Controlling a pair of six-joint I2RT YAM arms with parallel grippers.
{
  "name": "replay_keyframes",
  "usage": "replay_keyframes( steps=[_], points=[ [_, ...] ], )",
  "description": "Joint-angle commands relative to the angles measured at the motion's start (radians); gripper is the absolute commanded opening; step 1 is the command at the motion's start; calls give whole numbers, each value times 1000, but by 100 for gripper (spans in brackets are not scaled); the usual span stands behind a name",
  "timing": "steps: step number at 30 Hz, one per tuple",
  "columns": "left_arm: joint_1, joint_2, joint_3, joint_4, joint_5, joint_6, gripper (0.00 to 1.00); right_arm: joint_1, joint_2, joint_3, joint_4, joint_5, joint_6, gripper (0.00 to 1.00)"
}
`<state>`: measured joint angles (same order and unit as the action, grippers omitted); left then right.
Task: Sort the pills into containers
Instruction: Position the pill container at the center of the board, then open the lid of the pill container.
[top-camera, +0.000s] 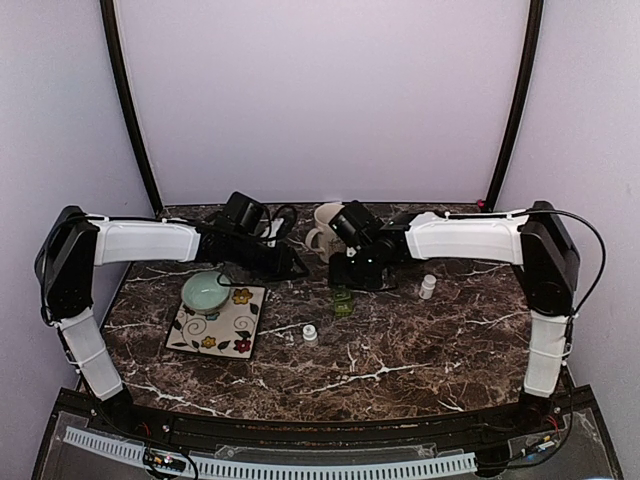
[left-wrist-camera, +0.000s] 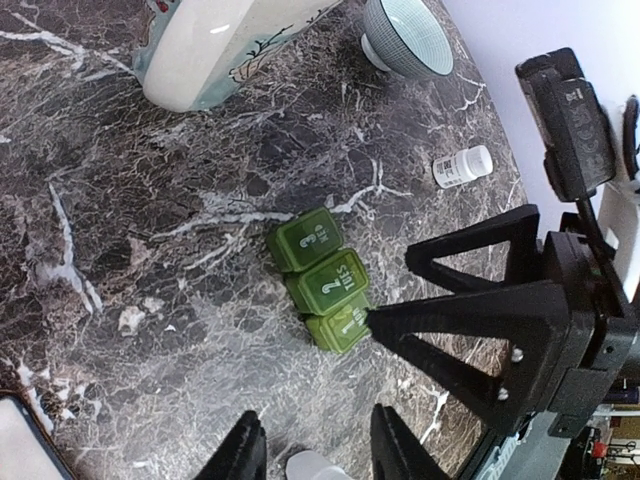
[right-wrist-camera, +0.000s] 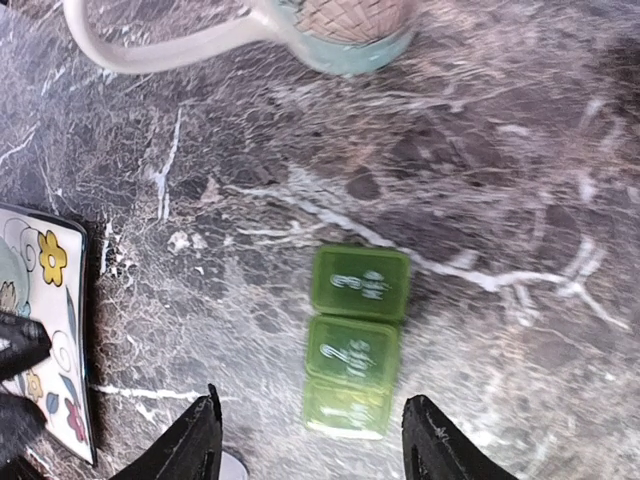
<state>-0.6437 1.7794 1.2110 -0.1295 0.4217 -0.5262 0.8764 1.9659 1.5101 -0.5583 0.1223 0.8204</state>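
The containers (top-camera: 343, 300) are a green strip of three joined compartments on the marble, all lids shut, numbered 1 to 3 (left-wrist-camera: 322, 280) (right-wrist-camera: 355, 340). My right gripper (top-camera: 347, 288) (right-wrist-camera: 315, 445) hovers open over the strip's near end, one finger on each side. In the left wrist view its lower fingertip (left-wrist-camera: 385, 325) sits at the edge of compartment 1. Just left of the strip, my left gripper (top-camera: 298, 268) (left-wrist-camera: 315, 450) is open, holding nothing. No pills show.
A small white bottle (top-camera: 310, 334) (left-wrist-camera: 315, 466) stands near-left of the strip. Another white bottle (top-camera: 427, 287) (left-wrist-camera: 462, 166) stands to its right. A mug (top-camera: 322, 235) stands behind. A teal bowl (top-camera: 205, 290) sits on a floral plate (top-camera: 215, 325) at the left.
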Motion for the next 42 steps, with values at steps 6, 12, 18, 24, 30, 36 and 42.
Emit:
replay_keyframes(
  steps=[6, 12, 18, 24, 30, 36, 42],
  points=[
    [1, 7, 105, -96, 23, 77, 45, -18, -172, -139, 24, 166, -21, 56],
    [-36, 67, 203, -165, 16, 116, 47, -42, -222, -267, 91, 162, -5, 46],
    [-94, 202, 349, -296, -68, 189, 48, -53, -153, -321, 204, 116, -11, 22],
    [-96, 244, 350, -314, -104, 199, 42, -70, -92, -300, 235, 92, -25, 14],
    [-96, 254, 330, -295, -112, 186, 42, -85, -59, -298, 281, 64, -30, 12],
    [-96, 256, 310, -269, -108, 165, 41, -94, -47, -309, 345, 4, -14, 12],
    [-96, 256, 292, -236, -100, 135, 41, -99, -41, -318, 397, -44, -1, 12]
  ],
)
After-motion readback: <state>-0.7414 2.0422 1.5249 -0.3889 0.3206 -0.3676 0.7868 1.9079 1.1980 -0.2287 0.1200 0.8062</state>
